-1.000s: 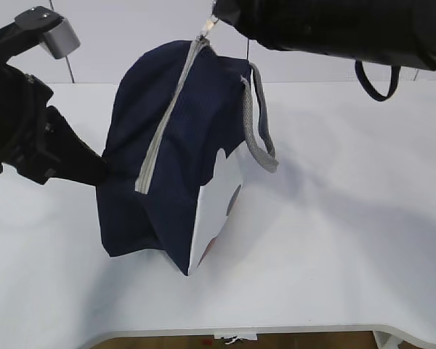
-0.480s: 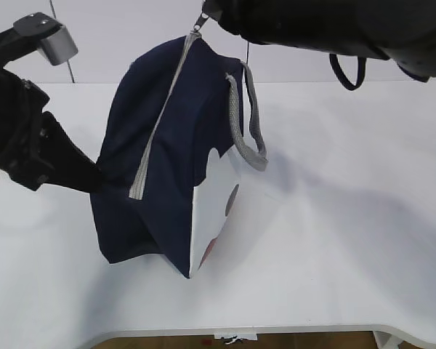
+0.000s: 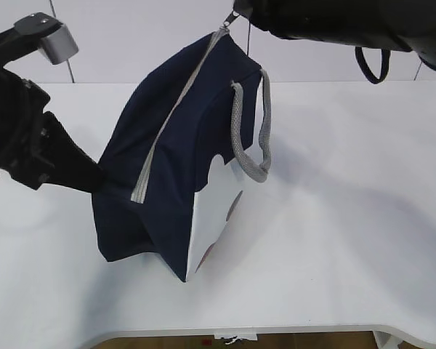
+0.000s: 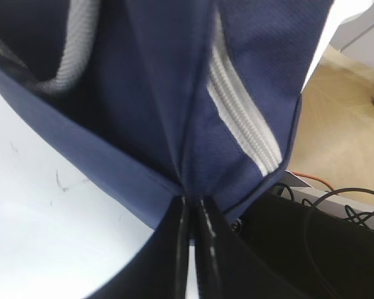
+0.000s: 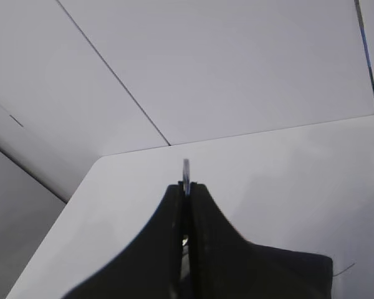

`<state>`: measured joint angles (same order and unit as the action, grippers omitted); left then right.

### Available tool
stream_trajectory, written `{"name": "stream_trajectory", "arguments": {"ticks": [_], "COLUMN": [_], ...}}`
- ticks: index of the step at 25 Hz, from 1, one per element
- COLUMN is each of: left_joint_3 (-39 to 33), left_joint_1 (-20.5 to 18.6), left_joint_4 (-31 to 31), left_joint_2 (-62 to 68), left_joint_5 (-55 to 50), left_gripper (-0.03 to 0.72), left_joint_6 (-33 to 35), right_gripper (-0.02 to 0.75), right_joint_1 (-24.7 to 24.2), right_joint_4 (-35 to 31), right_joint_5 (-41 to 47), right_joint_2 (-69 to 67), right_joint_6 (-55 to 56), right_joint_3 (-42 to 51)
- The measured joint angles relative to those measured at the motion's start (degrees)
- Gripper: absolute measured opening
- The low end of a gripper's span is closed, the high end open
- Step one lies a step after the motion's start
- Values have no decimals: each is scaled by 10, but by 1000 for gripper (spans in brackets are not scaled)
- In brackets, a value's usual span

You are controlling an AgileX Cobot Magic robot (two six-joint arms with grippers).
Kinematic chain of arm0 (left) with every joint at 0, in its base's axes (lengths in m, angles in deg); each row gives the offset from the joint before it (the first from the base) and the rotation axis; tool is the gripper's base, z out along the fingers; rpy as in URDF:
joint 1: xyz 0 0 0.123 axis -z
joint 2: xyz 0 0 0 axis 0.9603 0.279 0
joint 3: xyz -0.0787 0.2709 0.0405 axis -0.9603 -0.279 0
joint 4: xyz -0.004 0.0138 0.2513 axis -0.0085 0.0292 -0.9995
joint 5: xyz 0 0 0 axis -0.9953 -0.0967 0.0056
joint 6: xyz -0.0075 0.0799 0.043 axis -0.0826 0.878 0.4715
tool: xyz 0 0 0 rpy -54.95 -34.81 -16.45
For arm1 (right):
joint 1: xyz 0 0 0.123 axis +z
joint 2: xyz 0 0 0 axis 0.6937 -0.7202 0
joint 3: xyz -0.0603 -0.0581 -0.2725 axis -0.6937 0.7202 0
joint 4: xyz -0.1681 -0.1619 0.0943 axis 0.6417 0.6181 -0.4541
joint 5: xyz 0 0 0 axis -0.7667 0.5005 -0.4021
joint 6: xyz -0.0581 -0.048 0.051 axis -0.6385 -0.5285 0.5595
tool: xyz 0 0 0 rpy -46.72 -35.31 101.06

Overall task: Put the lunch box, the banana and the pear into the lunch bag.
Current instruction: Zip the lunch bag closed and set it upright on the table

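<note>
Exterior view: the lunch bag [image 3: 178,167] is being held stretched on the white table [image 3: 349,218], its base resting left of centre and its top tilted toward the far right. The grey zipper [image 3: 176,116] is running from the lower left seam up to the ring pull [image 3: 229,19] at the far top. The right gripper [image 3: 237,11] is being kept closed on that pull. The left gripper [image 3: 94,173] is being pressed against the bag's left side. A grey handle [image 3: 251,134] is hanging over the right face above the white patch [image 3: 216,218]. The lunch box, banana and pear are not being shown in any view.

Left wrist view: the left gripper [image 4: 193,208] is being kept closed, pinching a fold of navy fabric at the bag's corner seam, just beside the zipper's end [image 4: 262,165].

Right wrist view: the right gripper [image 5: 186,190] is being kept closed on a thin metal piece, judged to be the ring pull [image 5: 186,169].

For the step in hand, judged to be unzipping, the fabric should be kept taut by the left gripper while the pull is being drawn along the zipper line, not across it, so that the slider is not jammed and the bag is not lifted.
</note>
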<state>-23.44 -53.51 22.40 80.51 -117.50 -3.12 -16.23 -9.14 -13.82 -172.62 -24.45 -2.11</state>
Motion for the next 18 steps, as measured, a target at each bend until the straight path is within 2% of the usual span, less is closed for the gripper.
{"name": "stream_trajectory", "arguments": {"ticks": [14, 18], "left_joint_3": [0, 0], "left_joint_1": [0, 0], "left_joint_4": [-3, -6], "left_joint_2": [0, 0], "left_joint_5": [-15, -22], "left_gripper": [-9, -9], "left_joint_6": [0, 0], "right_gripper": [-10, -10], "right_joint_1": [-19, -22], "right_joint_4": [-12, -13], "right_joint_5": [-4, 71], "right_joint_2": [-39, -38], "right_joint_6": [-3, -3], "right_joint_3": [-19, -52]}}
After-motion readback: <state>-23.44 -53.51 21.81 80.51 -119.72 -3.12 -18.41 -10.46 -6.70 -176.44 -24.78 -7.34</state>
